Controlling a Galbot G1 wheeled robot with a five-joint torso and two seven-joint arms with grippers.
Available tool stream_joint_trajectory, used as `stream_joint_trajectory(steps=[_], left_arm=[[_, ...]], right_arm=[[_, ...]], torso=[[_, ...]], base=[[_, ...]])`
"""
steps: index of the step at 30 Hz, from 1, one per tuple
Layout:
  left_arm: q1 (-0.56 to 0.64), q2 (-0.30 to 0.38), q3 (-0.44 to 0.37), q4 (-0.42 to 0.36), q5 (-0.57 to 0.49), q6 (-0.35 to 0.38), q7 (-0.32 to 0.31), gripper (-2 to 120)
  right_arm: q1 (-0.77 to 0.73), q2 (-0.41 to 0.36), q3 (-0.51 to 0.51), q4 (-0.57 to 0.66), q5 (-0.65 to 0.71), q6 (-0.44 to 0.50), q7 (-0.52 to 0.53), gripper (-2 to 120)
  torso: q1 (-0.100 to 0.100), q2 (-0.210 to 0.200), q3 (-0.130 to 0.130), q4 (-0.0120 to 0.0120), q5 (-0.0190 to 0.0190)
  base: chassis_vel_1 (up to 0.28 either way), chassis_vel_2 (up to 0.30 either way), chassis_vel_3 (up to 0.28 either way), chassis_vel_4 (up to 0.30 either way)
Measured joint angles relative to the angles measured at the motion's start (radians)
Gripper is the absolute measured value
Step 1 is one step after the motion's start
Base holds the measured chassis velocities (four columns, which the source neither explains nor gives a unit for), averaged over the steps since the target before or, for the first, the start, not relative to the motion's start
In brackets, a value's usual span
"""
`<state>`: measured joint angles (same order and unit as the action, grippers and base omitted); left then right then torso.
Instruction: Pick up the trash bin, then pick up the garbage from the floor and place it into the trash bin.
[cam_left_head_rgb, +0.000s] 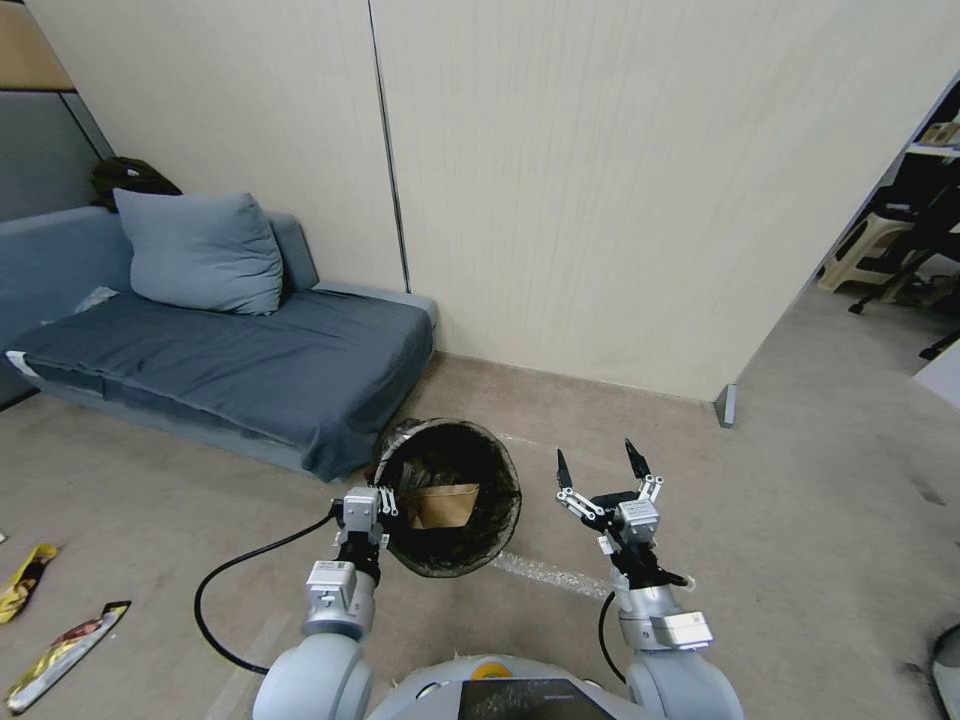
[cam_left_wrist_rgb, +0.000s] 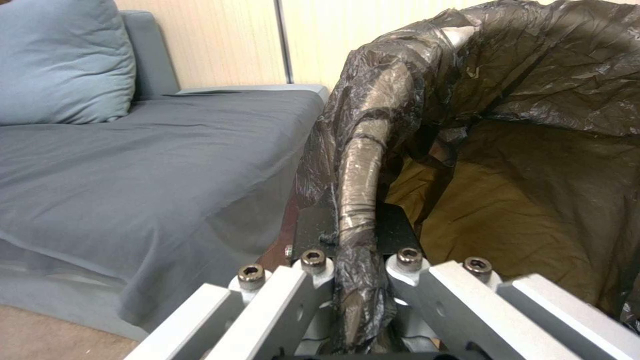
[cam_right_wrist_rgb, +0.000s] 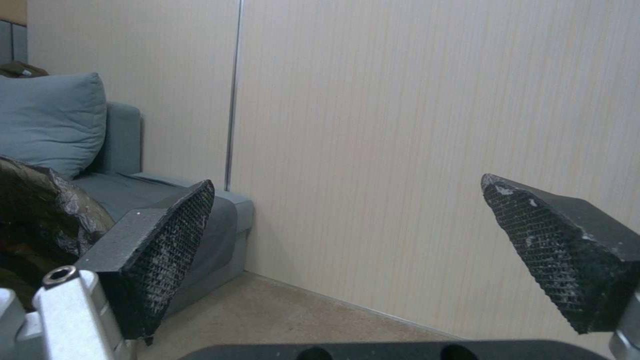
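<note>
The trash bin (cam_left_head_rgb: 507, 470), lined with a crinkled black bag, hangs tilted in front of me, its mouth facing me. A brown paper piece (cam_left_head_rgb: 445, 505) lies inside it. My left gripper (cam_left_head_rgb: 386, 507) is shut on the bin's near left rim; the left wrist view shows the bag-covered rim (cam_left_wrist_rgb: 363, 165) pinched between the fingers of that gripper (cam_left_wrist_rgb: 357, 232). To the right of the bin my right gripper (cam_left_head_rgb: 600, 462) is open and holds nothing; its wrist view shows the spread gripper (cam_right_wrist_rgb: 347, 235) with the bin's bag (cam_right_wrist_rgb: 40, 210) beside it. Two yellow garbage packets (cam_left_head_rgb: 25, 578) (cam_left_head_rgb: 65, 655) lie on the floor at far left.
A grey-blue sofa (cam_left_head_rgb: 230, 350) with a pillow (cam_left_head_rgb: 200, 250) stands close behind the bin on the left. A beige wall panel (cam_left_head_rgb: 600, 200) runs behind. A clear plastic strip (cam_left_head_rgb: 545, 572) lies on the floor under the bin. Stools and stands (cam_left_head_rgb: 880, 250) are at far right.
</note>
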<state>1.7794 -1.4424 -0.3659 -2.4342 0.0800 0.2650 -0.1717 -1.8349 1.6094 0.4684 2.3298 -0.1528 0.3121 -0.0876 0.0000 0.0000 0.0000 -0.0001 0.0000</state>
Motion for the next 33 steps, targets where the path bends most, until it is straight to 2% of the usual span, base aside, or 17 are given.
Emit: stream_joint_trajectory(steps=[14, 33], left_arm=[[0.002, -0.001, 0.001, -0.006, -0.001, 0.003, 0.004, 1], [0.01, -0.006, 0.001, -0.007, 0.006, 0.005, 0.015, 1]], right_arm=[[0.008, -0.001, 0.005, -0.007, 0.007, 0.0, 0.001, 100], [0.027, -0.001, 0.006, -0.014, 0.019, -0.009, -0.001, 100]], torso=[[0.0, 0.0, 0.0, 0.0001, 0.0], [0.0, 0.0, 0.0, 0.0001, 0.0]], base=[[0.055, 0.059, 0.067, 0.064], [0.12, 0.124, 0.118, 0.118]])
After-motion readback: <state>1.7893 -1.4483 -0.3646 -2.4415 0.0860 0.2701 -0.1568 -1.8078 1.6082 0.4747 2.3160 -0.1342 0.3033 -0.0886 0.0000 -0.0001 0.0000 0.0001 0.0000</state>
